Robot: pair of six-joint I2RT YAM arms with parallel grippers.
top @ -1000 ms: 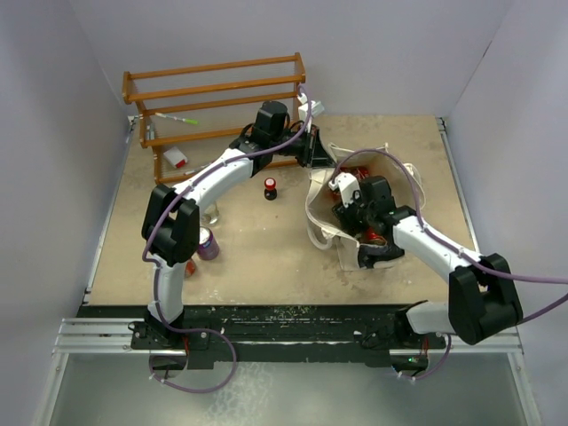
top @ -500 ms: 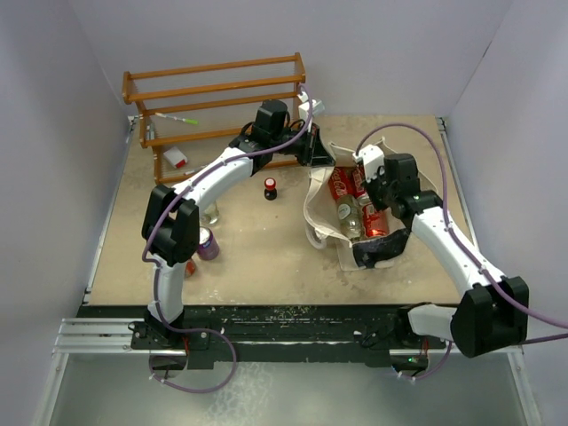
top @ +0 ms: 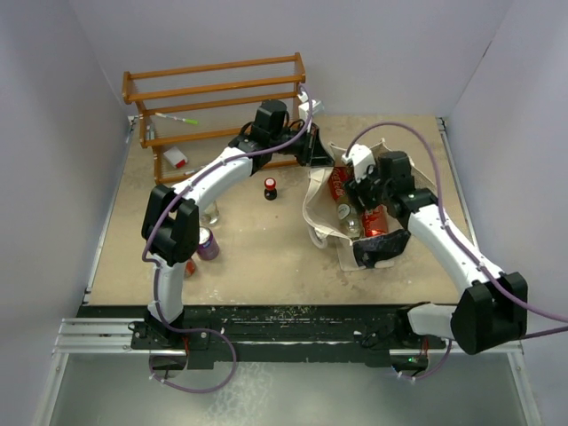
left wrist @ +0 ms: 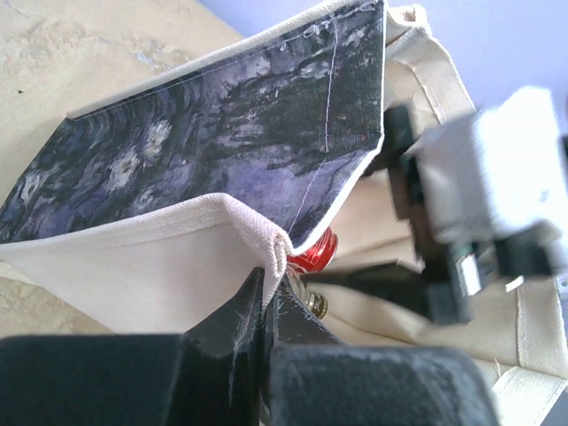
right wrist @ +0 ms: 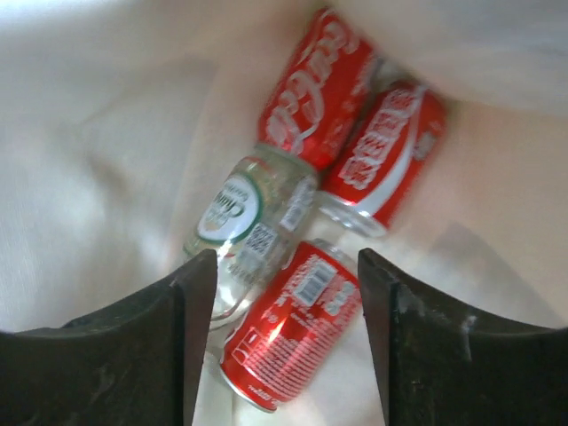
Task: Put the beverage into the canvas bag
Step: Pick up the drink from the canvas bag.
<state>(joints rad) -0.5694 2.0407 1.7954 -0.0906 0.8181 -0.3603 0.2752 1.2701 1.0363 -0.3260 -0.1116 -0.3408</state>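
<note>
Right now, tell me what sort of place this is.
Probably a robotics test cell, not a home or shop: plain pale-grey partition walls box in a tan board tabletop, and props are staged on it, an orange wooden rack and a cream canvas bag of red drink cans.

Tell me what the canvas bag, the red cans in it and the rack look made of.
The canvas bag: woven cream cloth, matte; stitched hem shows. The red cans: probably thin metal, glossy print with highlights. The rack: looks like wood, orange-brown; too distant to confirm.
</note>
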